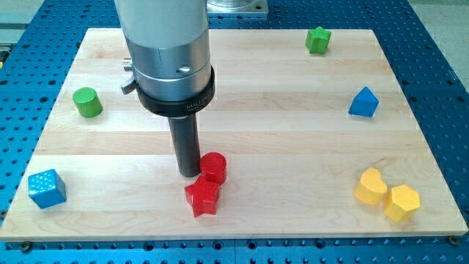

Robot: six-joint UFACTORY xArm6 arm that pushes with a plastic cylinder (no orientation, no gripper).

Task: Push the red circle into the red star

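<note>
The red circle [214, 167] is a short red cylinder just below the board's middle. The red star [203, 197] lies right below it, and the two touch. My tip [189, 173] is the lower end of the dark rod, standing against the red circle's left side and above-left of the red star. The arm's wide grey body hides the board above the rod.
A green cylinder [87, 102] sits at the left, a blue cube [47, 188] at bottom left. A green star [318, 39] is at top right, a blue triangular block [363, 103] at right. A yellow heart [371, 186] and a yellow hexagon [401, 202] touch at bottom right. The wooden board [293, 132] lies on a blue table.
</note>
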